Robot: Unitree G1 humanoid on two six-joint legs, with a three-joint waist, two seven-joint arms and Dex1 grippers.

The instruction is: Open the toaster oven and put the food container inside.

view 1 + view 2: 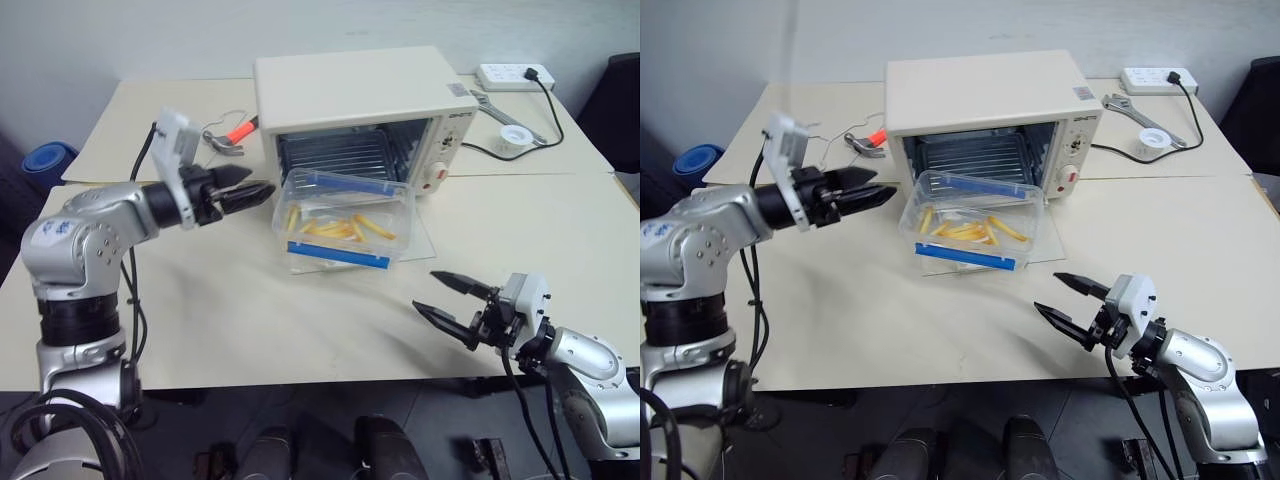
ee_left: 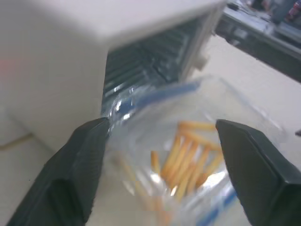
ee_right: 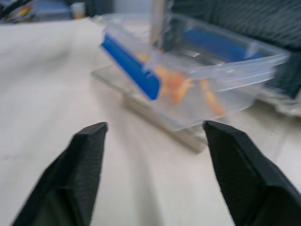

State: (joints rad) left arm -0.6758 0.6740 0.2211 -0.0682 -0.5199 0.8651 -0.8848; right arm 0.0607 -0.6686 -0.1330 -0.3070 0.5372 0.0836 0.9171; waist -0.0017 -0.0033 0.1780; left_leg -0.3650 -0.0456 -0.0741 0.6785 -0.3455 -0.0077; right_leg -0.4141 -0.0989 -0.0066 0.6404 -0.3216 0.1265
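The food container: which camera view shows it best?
The left eye view: the whole food container sits on the open oven door. The right eye view shows the same. Both wrist views show it close and blurred, partly cut off in the left one.

A pale cream worktop (image 1: 250, 330) stood before me, made of separate tops pushed together, with seams showing. Behind the worktop rose a plain light wall (image 1: 150, 35). Beside its left edge sat a blue round thing (image 1: 47, 158) on the dark floor.
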